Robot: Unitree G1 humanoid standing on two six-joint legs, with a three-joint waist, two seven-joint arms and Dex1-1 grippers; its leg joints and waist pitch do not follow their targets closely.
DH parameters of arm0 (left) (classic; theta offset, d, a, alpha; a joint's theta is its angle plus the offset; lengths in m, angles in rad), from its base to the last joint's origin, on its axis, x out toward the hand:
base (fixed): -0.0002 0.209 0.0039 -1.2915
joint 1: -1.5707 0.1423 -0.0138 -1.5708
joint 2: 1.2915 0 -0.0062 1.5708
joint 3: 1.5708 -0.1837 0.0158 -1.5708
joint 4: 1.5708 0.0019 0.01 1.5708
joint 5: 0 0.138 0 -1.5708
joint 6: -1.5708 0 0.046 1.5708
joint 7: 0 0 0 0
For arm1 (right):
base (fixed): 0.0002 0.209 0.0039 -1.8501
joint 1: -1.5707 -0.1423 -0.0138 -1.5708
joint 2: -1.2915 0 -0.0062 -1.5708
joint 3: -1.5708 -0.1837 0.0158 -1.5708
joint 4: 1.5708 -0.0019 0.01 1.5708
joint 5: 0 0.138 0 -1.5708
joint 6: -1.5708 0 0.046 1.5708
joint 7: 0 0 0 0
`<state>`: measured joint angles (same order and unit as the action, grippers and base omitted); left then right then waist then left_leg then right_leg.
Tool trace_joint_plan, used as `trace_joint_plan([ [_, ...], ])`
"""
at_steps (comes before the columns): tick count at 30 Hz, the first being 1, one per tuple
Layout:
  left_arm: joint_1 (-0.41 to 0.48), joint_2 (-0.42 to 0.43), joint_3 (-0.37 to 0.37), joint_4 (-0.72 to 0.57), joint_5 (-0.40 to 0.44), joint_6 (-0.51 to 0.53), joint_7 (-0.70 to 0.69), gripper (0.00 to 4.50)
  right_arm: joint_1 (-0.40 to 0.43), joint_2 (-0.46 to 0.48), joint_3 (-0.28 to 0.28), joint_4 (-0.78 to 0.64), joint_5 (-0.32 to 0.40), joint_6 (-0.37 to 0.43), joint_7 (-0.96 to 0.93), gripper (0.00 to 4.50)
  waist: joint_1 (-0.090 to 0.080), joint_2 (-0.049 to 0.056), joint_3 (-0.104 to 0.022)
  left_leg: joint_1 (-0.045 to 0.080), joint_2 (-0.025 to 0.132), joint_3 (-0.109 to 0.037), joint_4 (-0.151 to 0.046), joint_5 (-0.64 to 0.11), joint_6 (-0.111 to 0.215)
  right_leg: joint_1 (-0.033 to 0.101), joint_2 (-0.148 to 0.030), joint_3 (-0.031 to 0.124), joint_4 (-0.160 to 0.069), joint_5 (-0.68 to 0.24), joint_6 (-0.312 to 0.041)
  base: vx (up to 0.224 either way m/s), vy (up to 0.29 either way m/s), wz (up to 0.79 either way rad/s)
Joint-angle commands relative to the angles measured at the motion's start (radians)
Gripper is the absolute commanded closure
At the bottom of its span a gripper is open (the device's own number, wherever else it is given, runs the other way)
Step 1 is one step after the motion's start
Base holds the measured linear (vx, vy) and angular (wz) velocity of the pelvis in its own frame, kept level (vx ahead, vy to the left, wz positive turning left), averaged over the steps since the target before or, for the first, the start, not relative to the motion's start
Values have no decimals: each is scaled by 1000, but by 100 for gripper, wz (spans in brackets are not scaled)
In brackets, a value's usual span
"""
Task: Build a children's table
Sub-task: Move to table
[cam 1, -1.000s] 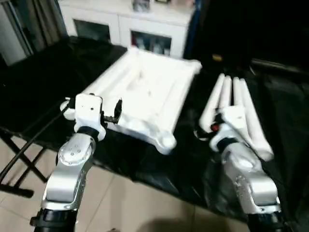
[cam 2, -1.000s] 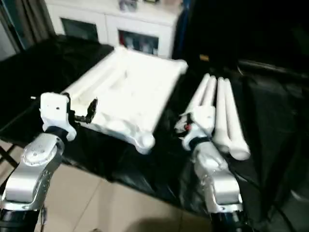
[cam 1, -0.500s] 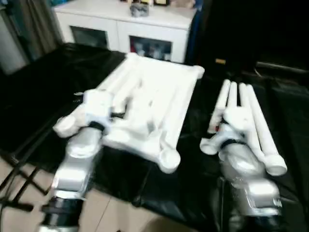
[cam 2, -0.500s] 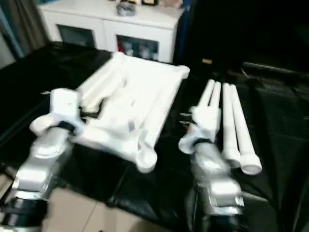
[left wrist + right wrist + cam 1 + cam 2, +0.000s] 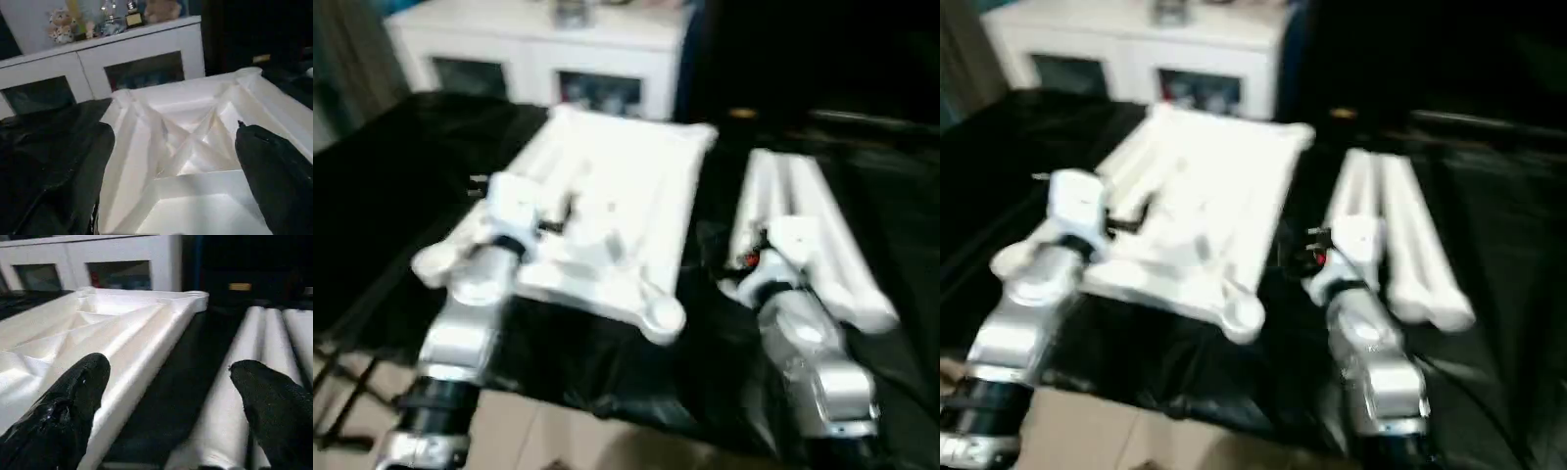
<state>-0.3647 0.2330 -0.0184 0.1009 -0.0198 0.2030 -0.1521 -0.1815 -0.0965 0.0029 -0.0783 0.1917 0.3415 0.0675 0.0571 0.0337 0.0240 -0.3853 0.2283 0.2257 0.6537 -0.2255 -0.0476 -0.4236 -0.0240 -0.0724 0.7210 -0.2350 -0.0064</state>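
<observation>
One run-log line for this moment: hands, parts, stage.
left hand: open, over tabletop | right hand: open, by legs | legs: lying loose beside tabletop | stage: none fitted

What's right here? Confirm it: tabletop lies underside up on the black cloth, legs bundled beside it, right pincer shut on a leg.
Wrong on the right pincer: the right wrist view shows it open, holding nothing. The tabletop lies underside up and the legs lie bundled beside it.

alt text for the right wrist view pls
The right gripper, fingers spread wide, hovers over black cloth between the upturned white tabletop and the white tube legs. A white cabinet stands behind.
</observation>
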Motion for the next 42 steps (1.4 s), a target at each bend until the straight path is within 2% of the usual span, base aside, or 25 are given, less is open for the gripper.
trace_joint_plan([
  [1,-25,-10,-28,11,0,-7,-32,5,-12,-11,-29,-5,2,14,-5,0,-5,19,-70,92,217,-73,-153,125,124,-48,-86,3,1,76,-105,-116,-152,-54],
  [2,-25,-11,-28,13,-12,-5,-43,5,-16,-11,-32,-1,3,14,-2,0,-9,4,-75,93,190,-60,-132,86,173,-42,-92,19,-17,97,-120,-116,-152,-54],
  [3,-25,-13,-28,14,-20,-3,-47,5,-18,-11,-33,1,5,12,1,0,-12,-63,-67,-36,-44,8,-22,-122,201,53,-94,55,-128,141,-173,-132,-173,-33],
  [4,-27,-12,-30,15,-25,0,-54,5,-21,-13,-32,3,1,12,8,0,37,-68,-70,-47,-96,-17,119,-180,155,55,-185,101,-196,-139,-79,-123,-181,-12],
  [7,-13,42,-92,13,-22,45,-174,5,-28,-47,-5,-2,25,40,97,0,18,-58,-39,-69,-77,-97,20,-84,73,77,-175,98,-208,-478,299,-114,-142,-12],
  [9,-6,76,-123,23,-17,60,-246,5,-29,-73,18,-7,39,46,157,0,-8,-29,-33,-60,-34,-135,-52,-105,105,87,-133,41,-213,-440,226,-98,-75,-20],
  [10,-6,91,-133,32,-4,55,-263,5,-31,-88,31,-9,43,49,184,0,-14,10,-37,-11,40,-173,-98,-223,117,80,-125,9,-217,-412,143,-70,-33,-17],
  [12,-7,120,-136,40,-9,46,-317,5,-31,-132,65,-24,51,49,264,0,-42,18,-28,9,118,-206,-154,-377,120,107,-149,24,-128,-175,-8,-62,-36,-10],
  [14,-13,136,-125,44,-12,39,-336,5,-34,-172,88,-35,51,45,327,0,-30,-5,-7,36,48,-152,-137,-483,26,73,-169,54,-190,-264,-71,-41,-57,6],
  [15,-17,134,-115,43,-22,52,-329,5,-36,-181,90,-36,50,43,340,0,-28,-26,2,54,-20,-115,-85,-435,8,55,-174,36,-255,-533,-27,-77,-45,10],
  [16,-18,129,-102,40,-29,55,-314,5,-38,-185,88,-33,47,40,343,0,-23,-38,14,83,-91,-65,41,-178,51,28,-193,9,-349,-1023,133,-52,-9,-11],
  [17,-17,122,-89,38,-36,53,-296,5,-41,-183,84,-29,42,38,336,0,-24,-35,11,61,-85,-72,14,-178,60,58,-188,-6,-336,-994,157,-52,-9,-11],
  [18,-16,108,-64,35,-49,50,-263,5,-45,-180,77,-20,35,36,323,0,-27,-24,6,62,-45,-94,-43,-244,58,69,-143,-64,-324,-830,181,0,0,0],
  [20,-9,85,-23,28,-61,57,-195,5,-47,-169,68,-11,16,29,292,0,-44,8,-25,70,69,-148,-116,-326,71,114,-130,-72,-267,-426,93,0,0,0],
  [21,-2,76,-7,27,-53,53,-158,5,-47,-151,54,-4,4,27,252,0,-51,26,-23,57,151,-184,-176,-384,88,112,-135,-25,-121,-90,8,-24,53,-3],
  [22,8,69,2,21,-45,53,-132,5,-44,-130,38,0,2,29,216,0,-66,1,-1,62,94,-151,-193,-530,33,82,-121,-10,-108,-19,-52,0,0,0],
  [24,41,47,23,-8,-36,47,-89,5,-29,-86,7,-11,11,31,143,0,-57,-33,-12,54,-18,-112,-115,-454,-53,80,-180,29,-208,-393,-100,0,0,0],
  [27,79,33,31,-44,-22,44,-64,5,-7,-48,-15,-32,17,31,82,0,-29,-43,-27,25,-16,-98,-98,-142,19,91,-184,49,-223,-477,-62,0,0,0],
  [29,110,30,24,-70,-4,47,-58,5,14,-25,-22,-49,22,30,62,0,-10,-44,-42,-8,-18,-92,-73,-8,119,116,-216,77,-198,-230,-167,0,0,0],
  [32,139,30,17,-98,10,48,-52,5,33,-15,-14,-67,14,36,58,0,32,-32,-42,-62,-1,-155,67,-33,112,143,-369,160,-241,-144,-319,21,60,-4],
  [33,147,29,17,-108,6,52,-46,5,35,-13,-11,-69,3,41,51,0,34,-30,-38,-67,3,-166,72,-39,95,136,-366,159,-242,-139,-335,12,138,-12],
  [35,160,27,20,-127,1,60,-37,5,37,-2,-22,-69,5,42,48,0,33,-20,-31,-51,-12,-158,1,2,100,119,-264,96,-226,-166,-342,-7,190,-9],
  [37,165,29,21,-133,4,61,-36,5,36,0,-27,-64,5,34,45,0,-16,-1,-26,59,-30,-100,-113,-50,266,39,-72,1,-157,-241,-206,-10,267,12],
  [40,164,29,22,-137,8,62,-35,5,38,-5,-24,-61,-10,35,30,0,-61,3,-19,81,9,-84,-190,-192,319,-1,-30,-58,-16,-109,-54,-23,264,18],
  [42,161,26,21,-147,12,70,-34,5,42,-6,-24,-58,-18,42,21,0,-65,-28,-19,78,15,-69,-185,-195,314,7,-85,-39,-57,-78,0,-34,194,8],
])
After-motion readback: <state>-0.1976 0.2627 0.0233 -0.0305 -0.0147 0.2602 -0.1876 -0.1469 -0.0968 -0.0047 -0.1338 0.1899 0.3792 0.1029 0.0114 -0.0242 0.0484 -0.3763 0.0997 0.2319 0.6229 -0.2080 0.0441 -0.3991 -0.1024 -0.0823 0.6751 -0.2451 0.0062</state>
